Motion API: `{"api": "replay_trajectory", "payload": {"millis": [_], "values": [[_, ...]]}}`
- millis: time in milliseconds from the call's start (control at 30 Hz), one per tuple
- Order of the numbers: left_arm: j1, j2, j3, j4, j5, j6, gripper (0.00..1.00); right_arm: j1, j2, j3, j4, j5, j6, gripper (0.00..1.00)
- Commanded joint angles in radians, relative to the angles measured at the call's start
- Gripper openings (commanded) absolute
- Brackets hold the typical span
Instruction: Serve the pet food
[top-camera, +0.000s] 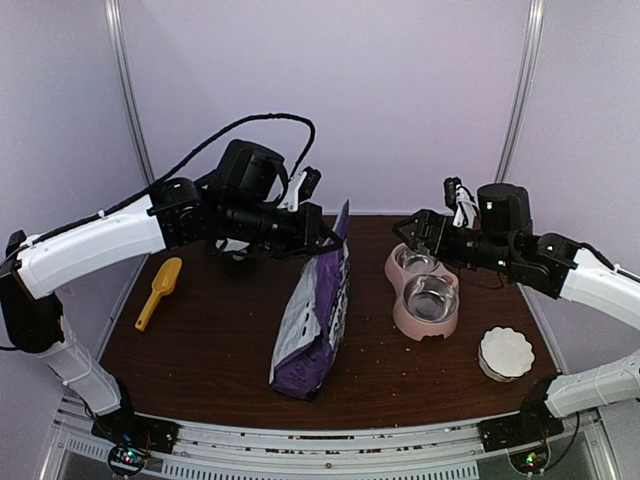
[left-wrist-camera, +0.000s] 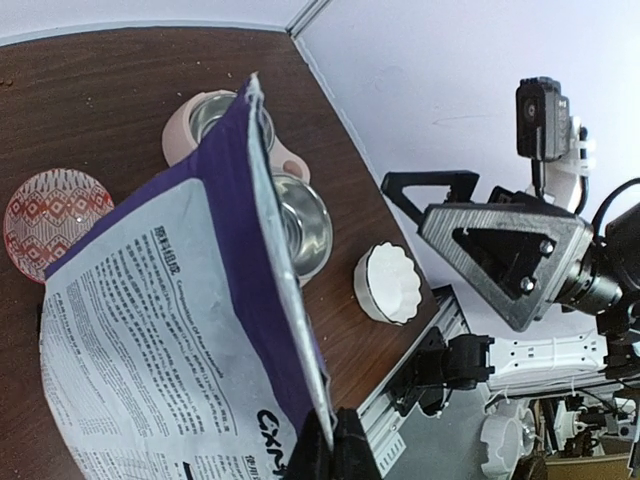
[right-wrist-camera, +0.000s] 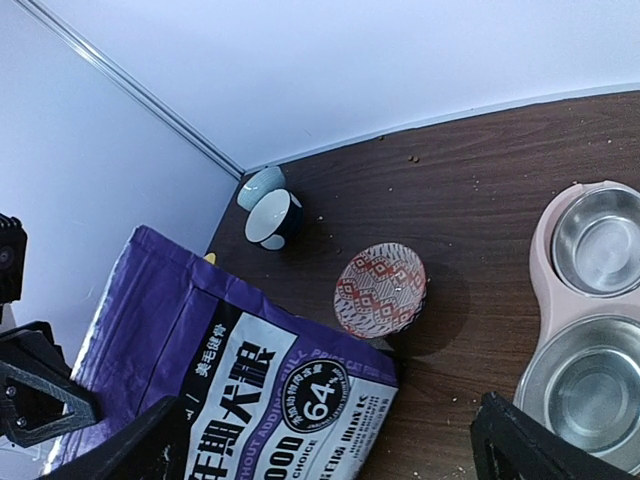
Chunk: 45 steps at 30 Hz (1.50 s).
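Left jaws are pinched shut on the top edge of the purple bag (top-camera: 315, 330), which stands leaning at the middle of the counter (top-camera: 220, 350). Right jaws are spread wide and empty, hovering over the far end of the pink feeder (top-camera: 425, 330), which sits toward the counter's right edge.

No pet food heap is in view. It's presumably inside the bag. Both steel bowls, far (top-camera: 415, 263) and near (top-camera: 430, 297), look empty. A few brown specks (right-wrist-camera: 412, 158) lie toward the far edge, maybe stray kibble.

The step looks like getting the bag mouth open or tipped toward the feeder. I can't tell from these views whether the mouth is open.

- Your grip is on a thin edge of a floppy bag, so move slowly or it may slip or fold.
- Bring the right jaws to the bag's top edge beside the left jaws, take the opposite lip and spread the mouth.
- If you pour, move the right arm off the feeder first. Aim for the near bowl, since it sits closer to the bag.
- Watch the red patterned dish (right-wrist-camera: 380, 290) just behind the bag; a swinging base could knock it.
- The yellow scoop (top-camera: 158, 292) lies near the left edge, well apart from the bag. It's the tidier option once the mouth is open.
- The white fluted bowl (top-camera: 505, 352) near the right near corner is out of the way.
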Motion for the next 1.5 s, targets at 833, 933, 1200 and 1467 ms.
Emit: {"api": "replay_trajectory", "payload": {"millis": [833, 933, 1200, 1467], "values": [[0.120, -0.169, -0.030, -0.136, 0.209, 0.241, 0.60, 0.229, 0.130, 0.296, -0.140, 0.182, 0.177, 0.91], [0.119, -0.174, -0.050, -0.138, 0.255, 0.242, 0.53, 0.253, 0.150, 0.315, -0.141, 0.201, 0.187, 0.90], [0.119, -0.153, -0.068, -0.091, 0.312, 0.230, 0.48, 0.271, 0.178, 0.335, -0.169, 0.220, 0.171, 0.88], [0.118, -0.110, -0.077, -0.051, 0.306, 0.187, 0.50, 0.272, 0.183, 0.366, -0.214, 0.213, 0.105, 0.88]]}}
